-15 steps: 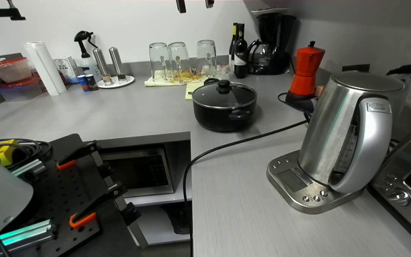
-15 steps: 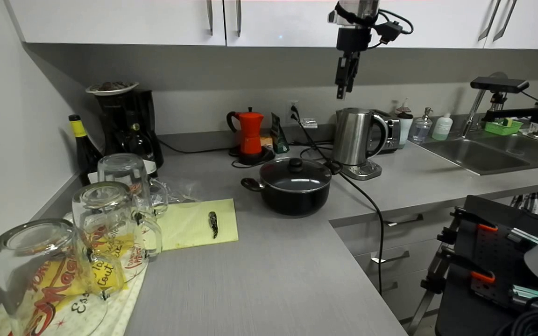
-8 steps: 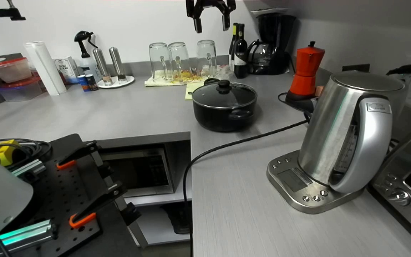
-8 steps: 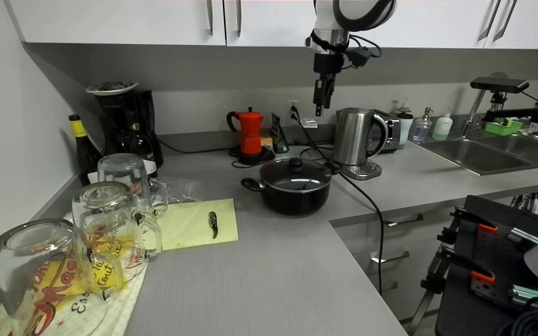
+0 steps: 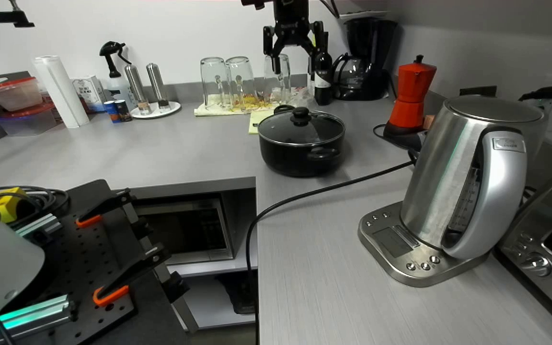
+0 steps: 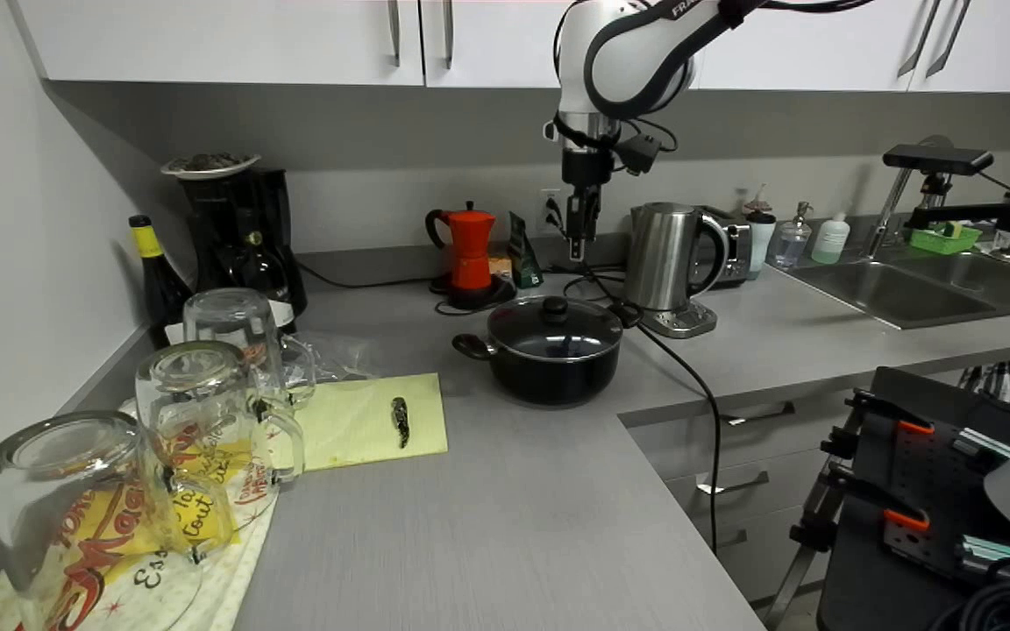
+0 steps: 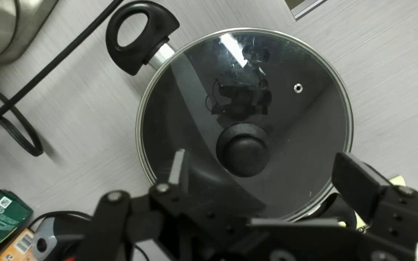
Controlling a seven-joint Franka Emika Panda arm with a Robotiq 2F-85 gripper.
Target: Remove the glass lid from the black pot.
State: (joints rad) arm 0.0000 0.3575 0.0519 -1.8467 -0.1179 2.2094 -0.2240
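- The lid [image 6: 555,340] sits on the pot [image 6: 555,382], looking level and seated; its knob [image 7: 245,152] stands at the middle, over the pot.
- The likeliest fault, as I judge it, is a finger of the pincer [image 7: 261,159] coming down on the knob instead of beside it. In the wrist view the knob lies nearer one finger than its mate, so a drop without correction could knock the lid askew on the pot.
- A grip taken too high may slip off the knob, whose top looks smooth and rounded; one taken too low may press the fingertips against the glass.
- Pulling sideways before the lid clears the pot would probably catch its edge and drag the pot along the bench [image 6: 487,526].
- The cord [image 7: 64,54] runs just beside the pot's handle [image 7: 162,25] on the kettle [image 6: 661,254] side, so a sliding pot might shove it. A lid swung wide past the pot could strike the kettle, or the mugs [image 6: 194,394] roughly across the pot from it.
- The pincer hangs above the pot, apart from it, its two fingers spread well apart, wider than the knob. It holds nothing and touches nothing; the grasp on the knob is yet to be made.
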